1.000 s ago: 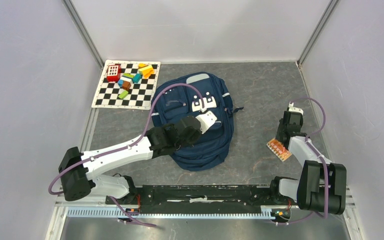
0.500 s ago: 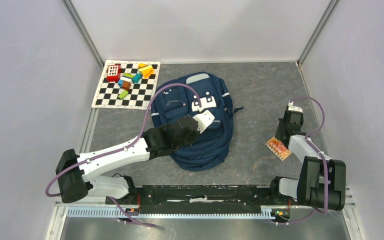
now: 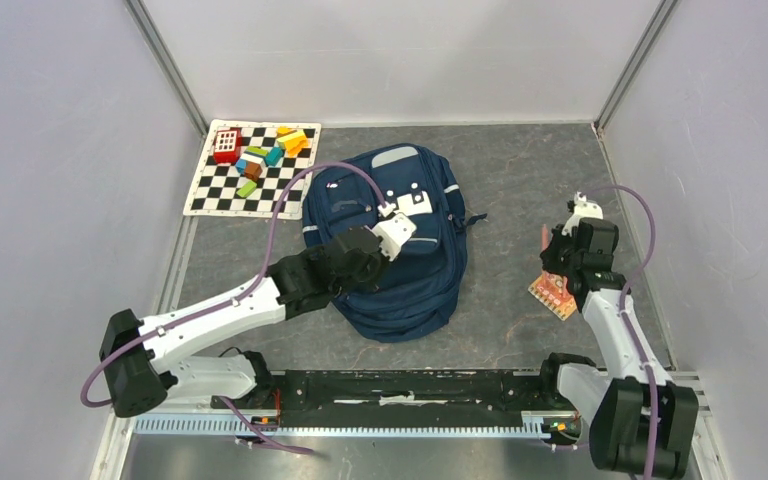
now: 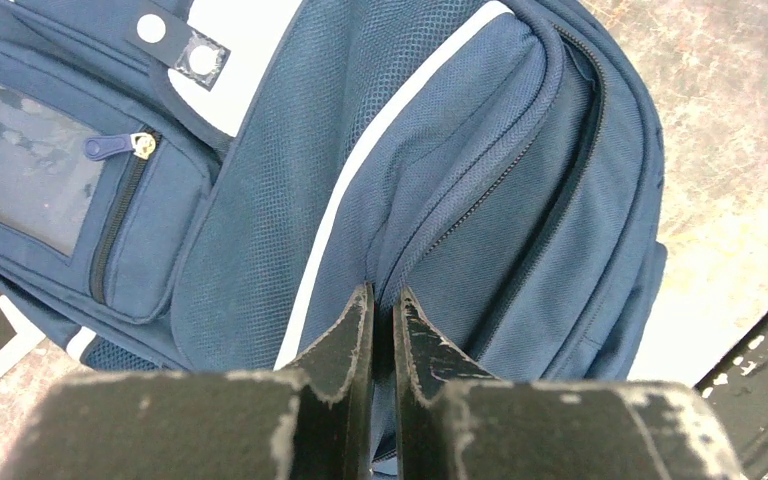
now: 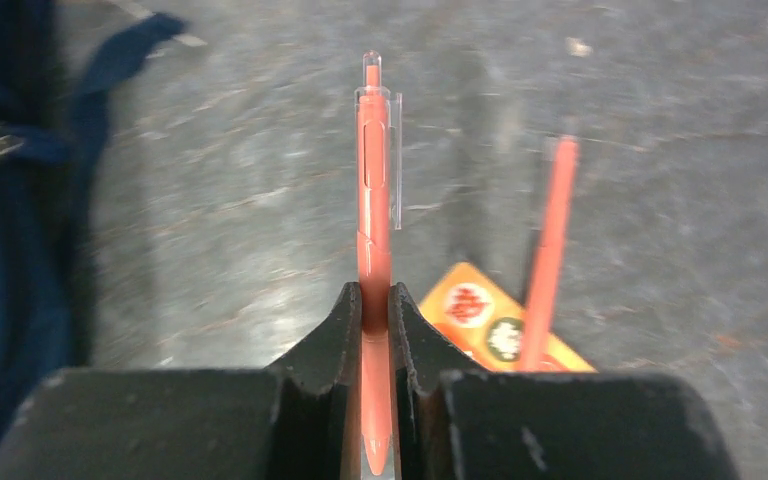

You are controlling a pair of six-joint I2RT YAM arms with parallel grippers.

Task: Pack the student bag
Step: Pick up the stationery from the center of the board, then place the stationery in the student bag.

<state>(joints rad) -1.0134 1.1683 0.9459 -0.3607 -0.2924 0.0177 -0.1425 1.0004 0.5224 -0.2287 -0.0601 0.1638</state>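
Observation:
The student bag (image 3: pixel 412 270), navy with grey stripes and a white buckle patch, lies flat in the middle of the table. My left gripper (image 3: pixel 405 222) is over its upper middle. In the left wrist view the bag (image 4: pixel 260 190) fills the frame, and my left gripper (image 4: pixel 381 292) is shut with its tips on the end of a zipper line. My right gripper (image 3: pixel 557 255) is right of the bag, above the table. In the right wrist view it (image 5: pixel 374 290) is shut on an orange pen (image 5: pixel 373 180) that sticks out ahead.
An orange packet (image 3: pixel 552 296) lies under the right gripper, and a second orange pen (image 5: pixel 550 250) lies across it (image 5: pixel 480 315). A checkered mat (image 3: pixel 220 195) with several coloured blocks (image 3: pixel 260 155) lies at the far left. Walls close in on both sides.
My left gripper has barely moved over the bag, staying shut. My right arm has swung up and slightly left, carrying the orange pen off the table.

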